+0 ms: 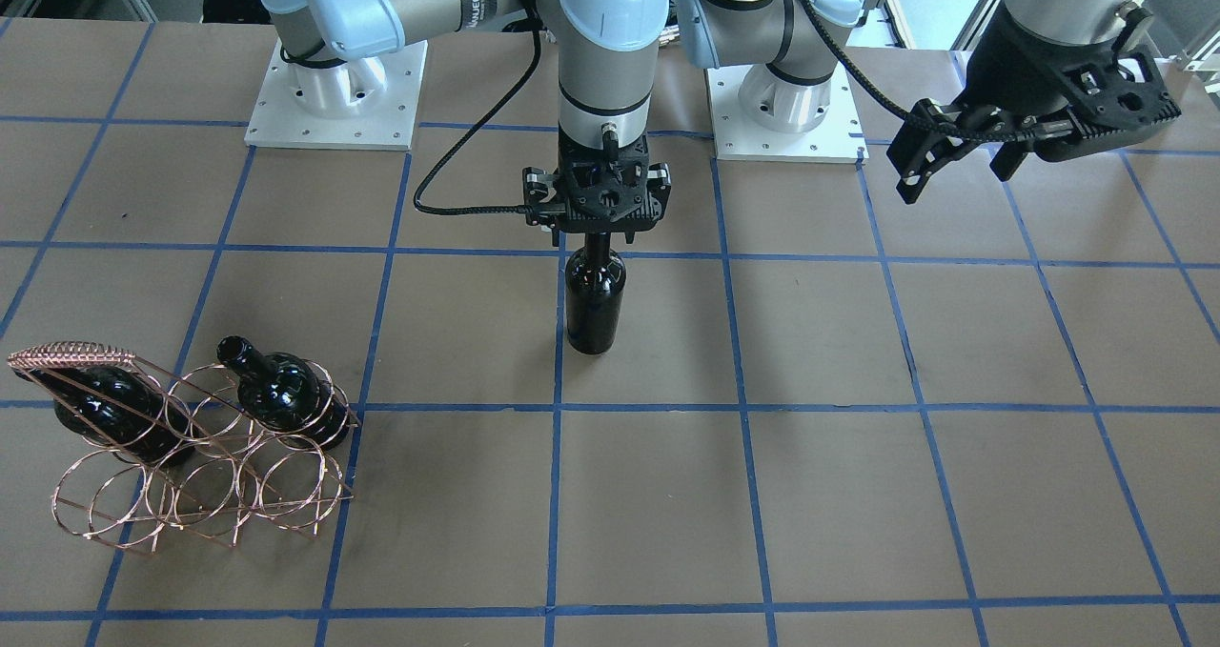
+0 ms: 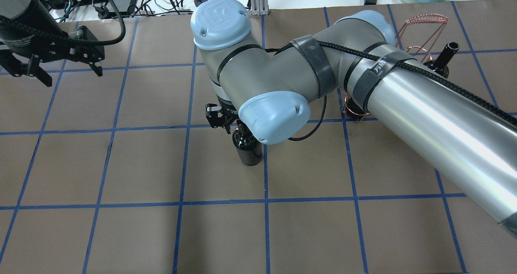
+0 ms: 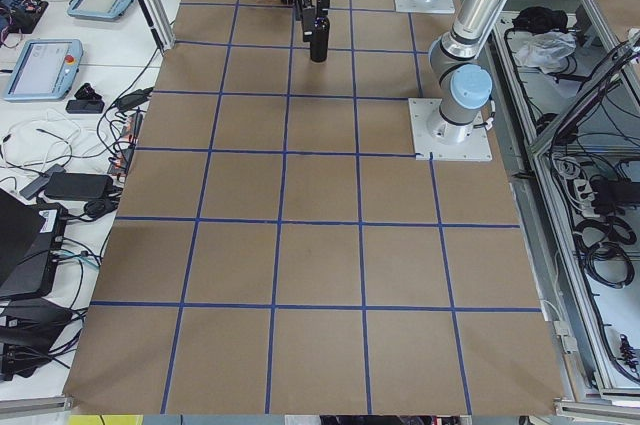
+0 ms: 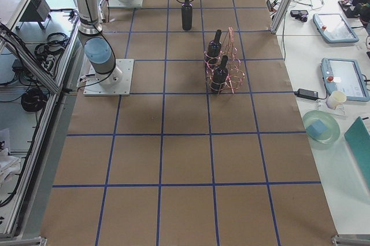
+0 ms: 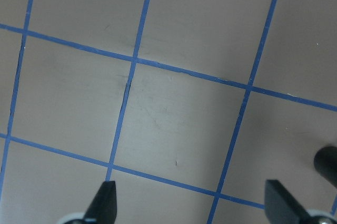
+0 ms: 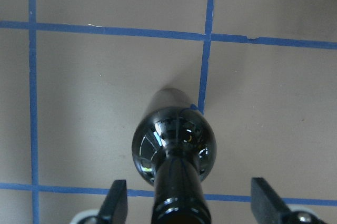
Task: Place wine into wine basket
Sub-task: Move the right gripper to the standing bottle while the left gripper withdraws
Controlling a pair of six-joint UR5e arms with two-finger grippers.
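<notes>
Wine (image 1: 596,294) stands upright just under our right gripper (image 6: 189,203), its neck between the spread fingers without touching them, so we judge the grasp pending: next we close, lift and carry it to the basket (image 1: 191,456) well aside, while our left gripper (image 5: 192,203) hangs spread, far off.

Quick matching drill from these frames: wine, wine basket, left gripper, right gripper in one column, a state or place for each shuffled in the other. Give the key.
1. wine
2. wine basket
3. left gripper
4. right gripper

A. open over bare table, holding nothing
B. stands upright on the table, outside the rack
C. open, fingers either side of the bottle's neck, not touching it
D. already holds two other bottles

Pairs: 1-B, 2-D, 3-A, 4-C
</notes>
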